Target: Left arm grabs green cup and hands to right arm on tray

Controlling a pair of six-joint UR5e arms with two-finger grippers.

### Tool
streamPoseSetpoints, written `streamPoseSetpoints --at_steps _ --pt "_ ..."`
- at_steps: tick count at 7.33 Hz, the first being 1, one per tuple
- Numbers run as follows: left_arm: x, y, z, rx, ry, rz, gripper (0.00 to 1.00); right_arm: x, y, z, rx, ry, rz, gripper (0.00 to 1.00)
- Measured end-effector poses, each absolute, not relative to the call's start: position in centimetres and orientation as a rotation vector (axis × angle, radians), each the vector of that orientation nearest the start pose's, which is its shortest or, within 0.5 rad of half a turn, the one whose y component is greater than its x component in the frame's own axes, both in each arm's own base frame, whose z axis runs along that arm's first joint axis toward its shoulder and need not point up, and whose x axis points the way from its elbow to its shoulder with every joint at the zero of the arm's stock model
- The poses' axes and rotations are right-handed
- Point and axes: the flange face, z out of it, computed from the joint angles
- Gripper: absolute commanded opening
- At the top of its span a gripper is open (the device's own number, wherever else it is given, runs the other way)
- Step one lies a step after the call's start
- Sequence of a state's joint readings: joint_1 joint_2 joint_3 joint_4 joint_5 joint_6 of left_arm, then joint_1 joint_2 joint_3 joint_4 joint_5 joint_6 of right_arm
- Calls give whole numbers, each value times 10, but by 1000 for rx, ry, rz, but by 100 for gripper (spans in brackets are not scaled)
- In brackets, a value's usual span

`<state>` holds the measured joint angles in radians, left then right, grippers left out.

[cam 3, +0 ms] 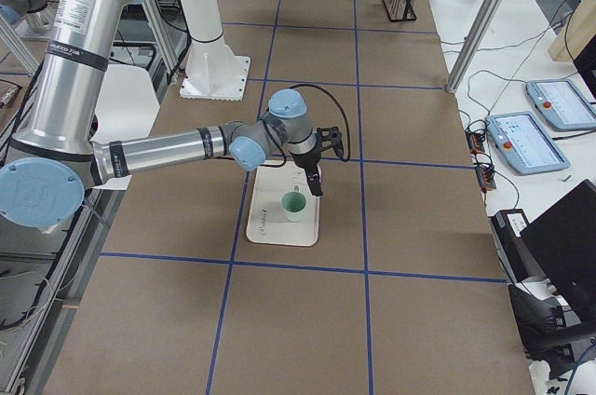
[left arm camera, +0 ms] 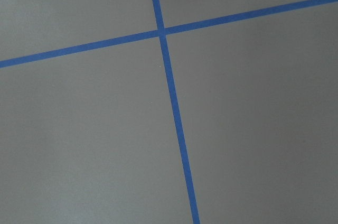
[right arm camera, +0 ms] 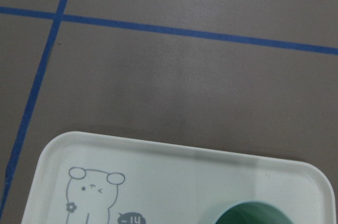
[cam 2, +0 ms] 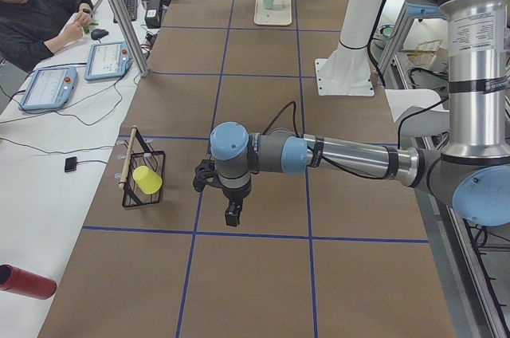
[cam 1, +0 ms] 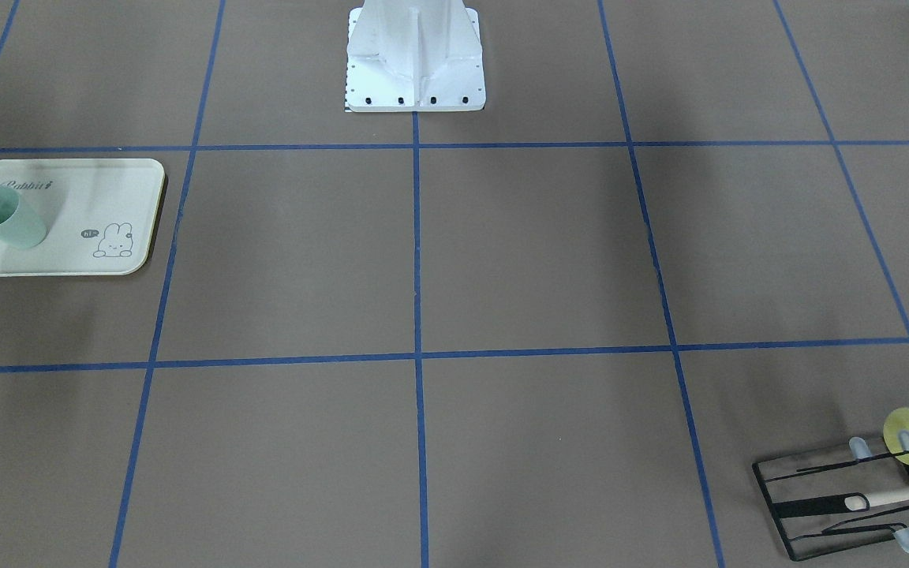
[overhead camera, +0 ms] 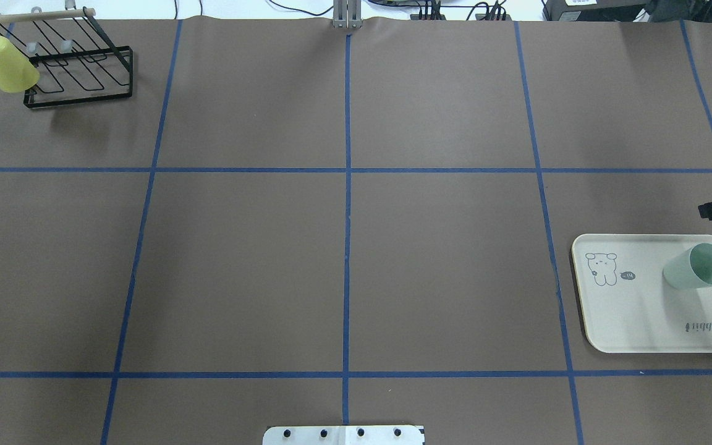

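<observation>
Green cup stands upright, mouth up, on the tray, toward the tray's 1 o'clock corner in the overhead view (12 o'clock points away from the robot). The tray lies at the table's 4 o'clock. Right gripper hangs well above the rim; how wide it stands cannot be told, but it does not touch. Left gripper is well apart, over bare table, with nothing seen in it; its opening cannot be told. The cup looks light, stiff and smooth, so probably slippery and easily tipped. It is best pinched gently across the rim wall.
</observation>
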<state>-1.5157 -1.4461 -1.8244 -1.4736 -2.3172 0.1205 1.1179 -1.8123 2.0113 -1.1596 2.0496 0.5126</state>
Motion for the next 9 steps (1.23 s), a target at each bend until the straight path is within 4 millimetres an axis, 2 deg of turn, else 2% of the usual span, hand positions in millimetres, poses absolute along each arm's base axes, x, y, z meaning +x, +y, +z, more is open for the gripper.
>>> streamPoseSetpoints --at_steps 2,3,4,6,7,9 --pt "-42 -438 614 35 743 175 100 -59 -454 499 262 -637 -163 100" --pt "-43 -435 627 11 741 166 100 -34 -470 499 233 -626 -189 100" --pt "-43 -433 639 -12 742 158 100 -9 -481 507 207 -638 -208 100" --pt "-47 -432 646 -17 748 151 100 37 -491 549 163 -677 -210 100" --pt "-58 -431 643 10 755 151 100 57 -491 567 148 -683 -185 100" --pt "-80 -426 638 66 839 134 100 79 -479 592 119 -689 -136 100"
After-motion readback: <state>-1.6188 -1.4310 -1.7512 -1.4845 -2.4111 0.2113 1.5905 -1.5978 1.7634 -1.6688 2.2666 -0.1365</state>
